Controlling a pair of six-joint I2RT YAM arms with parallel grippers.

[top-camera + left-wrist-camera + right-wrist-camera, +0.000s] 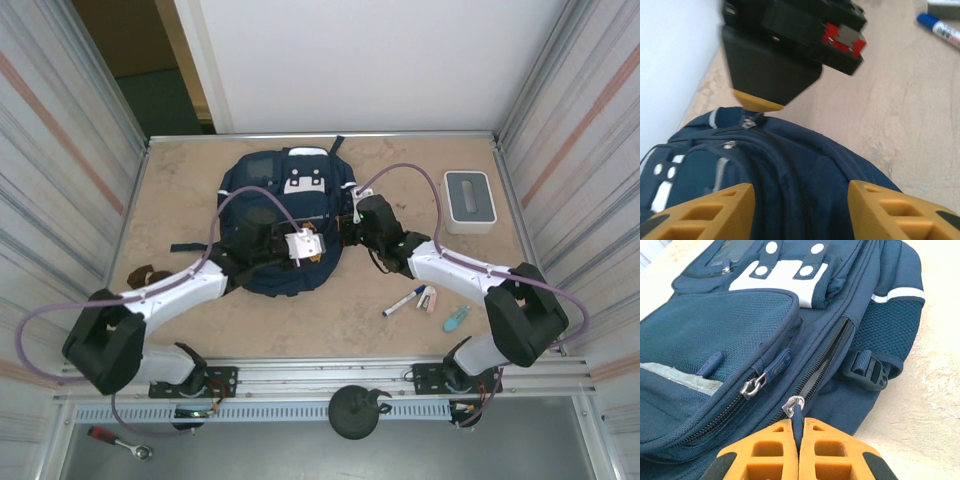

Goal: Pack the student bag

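The bag (255, 200) lies flat in the middle of the table (180, 190), front face up. In the top view the left wrist covers its middle, so its lower half is largely hidden. The right gripper (799, 432) is closed on the dark zip pull (798, 417) of the main zip at the bag's side. The pull runs down between the yellow fingers and its end is out of sight. Above the slider the zip gapes a little, but nothing inside can be made out. The left gripper (801, 192) hangs over the bag's rounded edge with its jaws apart and nothing between them but fabric below. Its fingers are cut off by the frame's bottom edge. The left wrist view also has the right gripper's black body, blurred, with one yellow fingertip (760, 102) down at the zip. A marker (404, 299) lies on the table right of the bag, near two small items too small to identify. A box (468, 200) stands further right, well apart.
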